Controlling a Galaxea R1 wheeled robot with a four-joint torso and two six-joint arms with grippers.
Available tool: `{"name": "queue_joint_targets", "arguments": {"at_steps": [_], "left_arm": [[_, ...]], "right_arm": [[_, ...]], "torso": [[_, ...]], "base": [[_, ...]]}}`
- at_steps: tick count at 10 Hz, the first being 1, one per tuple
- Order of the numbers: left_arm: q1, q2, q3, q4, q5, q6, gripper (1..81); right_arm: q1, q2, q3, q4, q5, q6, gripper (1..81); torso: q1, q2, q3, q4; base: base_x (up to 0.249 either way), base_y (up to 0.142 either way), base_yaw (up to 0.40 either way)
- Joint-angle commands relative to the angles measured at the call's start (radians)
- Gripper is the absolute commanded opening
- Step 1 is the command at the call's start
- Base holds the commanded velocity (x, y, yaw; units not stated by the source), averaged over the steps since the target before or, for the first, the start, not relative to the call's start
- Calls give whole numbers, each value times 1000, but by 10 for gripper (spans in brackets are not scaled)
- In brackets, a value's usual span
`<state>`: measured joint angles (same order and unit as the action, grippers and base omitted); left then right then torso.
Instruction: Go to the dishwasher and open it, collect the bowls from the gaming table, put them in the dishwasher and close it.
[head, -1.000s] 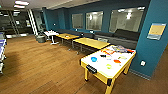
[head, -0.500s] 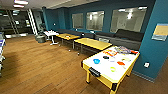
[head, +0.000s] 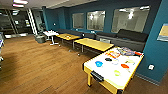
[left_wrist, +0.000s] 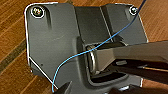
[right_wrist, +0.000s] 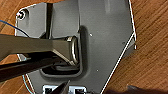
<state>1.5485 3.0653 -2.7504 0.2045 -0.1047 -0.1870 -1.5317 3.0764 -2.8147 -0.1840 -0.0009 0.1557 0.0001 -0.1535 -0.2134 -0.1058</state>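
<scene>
The gaming table (head: 105, 69) stands at the right in the head view, with a white top and a yellow rim, close to the blue wall. Small bowls lie on its top: a blue bowl (head: 98, 63), a black bowl (head: 108, 59), a red-orange bowl (head: 124, 66) and a yellow-green bowl (head: 117, 72). Colourful flat items lie at its far end. The dishwasher is out of view. Both wrist views look past the robot's dark plate onto wooden floor, and I cannot tell how the grippers stand.
Two wooden-topped tables (head: 93, 43) (head: 67, 36) and a small white table (head: 51, 33) line up beyond the gaming table. A long dark sofa (head: 130, 37) runs along the blue wall under the windows. Wide wooden floor (head: 37, 67) spreads to the left.
The whole head picture has shifted a little: the camera has come slightly closer, so the gaming table sits a bit lower and larger. The things themselves have not moved.
</scene>
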Motion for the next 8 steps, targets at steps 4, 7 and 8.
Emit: {"name": "queue_joint_targets", "arguments": {"at_steps": [4,7,8], "left_arm": [[-35,4,3,-2,49,1,811],[-37,4,3,-2,51,1,811],[-37,6,3,-2,50,1,811]], "right_arm": [[44,-2,-2,-6,-56,-4,811],[43,-2,-3,-6,-56,-4,811],[43,-2,-3,-6,-56,-4,811]], "torso": [[0,0,0,0],[1,0,0,0],[2,1,0,0]], "base": [[195,0,0],[154,0,0],[108,60,0]]}}
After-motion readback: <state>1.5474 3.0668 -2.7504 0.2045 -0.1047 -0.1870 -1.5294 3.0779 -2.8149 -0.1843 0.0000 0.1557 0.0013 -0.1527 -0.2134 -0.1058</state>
